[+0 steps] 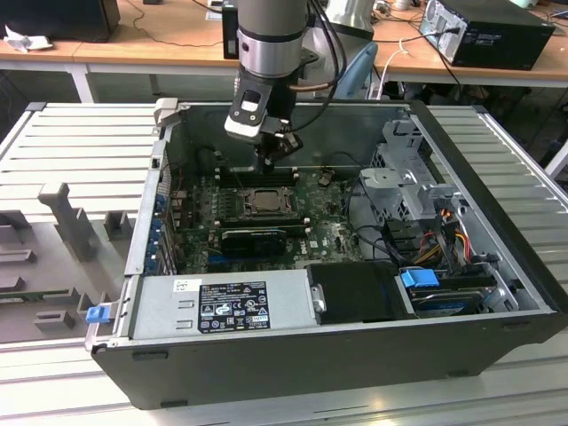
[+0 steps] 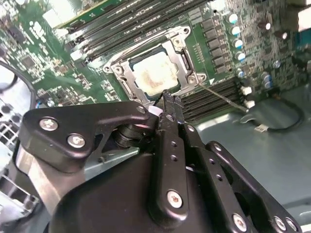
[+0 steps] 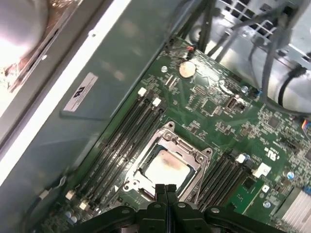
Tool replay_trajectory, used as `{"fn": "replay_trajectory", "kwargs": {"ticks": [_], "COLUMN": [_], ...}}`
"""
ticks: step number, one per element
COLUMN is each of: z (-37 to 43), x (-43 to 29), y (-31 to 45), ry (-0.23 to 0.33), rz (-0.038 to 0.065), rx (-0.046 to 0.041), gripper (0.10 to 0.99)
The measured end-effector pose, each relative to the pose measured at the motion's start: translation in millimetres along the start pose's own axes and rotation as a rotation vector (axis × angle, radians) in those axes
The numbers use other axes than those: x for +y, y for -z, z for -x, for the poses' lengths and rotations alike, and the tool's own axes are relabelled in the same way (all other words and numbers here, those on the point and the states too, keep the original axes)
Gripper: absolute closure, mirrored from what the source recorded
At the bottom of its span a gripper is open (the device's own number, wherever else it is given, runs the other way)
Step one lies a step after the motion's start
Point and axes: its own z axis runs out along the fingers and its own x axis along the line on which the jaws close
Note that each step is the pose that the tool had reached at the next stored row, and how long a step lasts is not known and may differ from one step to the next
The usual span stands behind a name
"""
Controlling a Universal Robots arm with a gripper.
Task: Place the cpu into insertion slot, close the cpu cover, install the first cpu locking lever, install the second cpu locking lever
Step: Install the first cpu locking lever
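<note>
The cpu (image 3: 165,170) lies flat in its socket, its dull metal top stained brownish in the middle, plain in both wrist views (image 2: 154,76). The cover (image 3: 187,145) is down around the cpu, framing it on all sides. From the frame's corner beside the cpu a thin metal lever (image 2: 223,97) sticks out slantwise over the nearby memory slots (image 2: 214,94); I can't tell if it is latched.

The claw (image 3: 165,187) hangs a little above the cpu with its two fingers pressed together and nothing between them. The tips don't touch the frame.

More memory slots (image 3: 121,141) run along the cpu's other side, on the green board (image 3: 218,107). A coin cell (image 3: 187,69) sits well away from the cpu. In the exterior view the cpu (image 1: 264,201) is inside the open case (image 1: 355,355), with the power supply (image 1: 231,306) nearer the camera than the cpu.
</note>
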Motion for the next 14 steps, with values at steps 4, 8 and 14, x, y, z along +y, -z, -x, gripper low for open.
{"fn": "replay_trajectory", "kwargs": {"ticks": [4,8,14], "z": [0.0,0.0,0.1], "x": [0.0,0.0,-0.1], "y": [-0.6,-1.2,-2.1], "ry": [0.091,0.210,0.360], "rz": [-0.002,-0.007,-0.012], "rx": [0.0032,0.0078,0.0141], "gripper": [0.980,0.980,0.980]}}
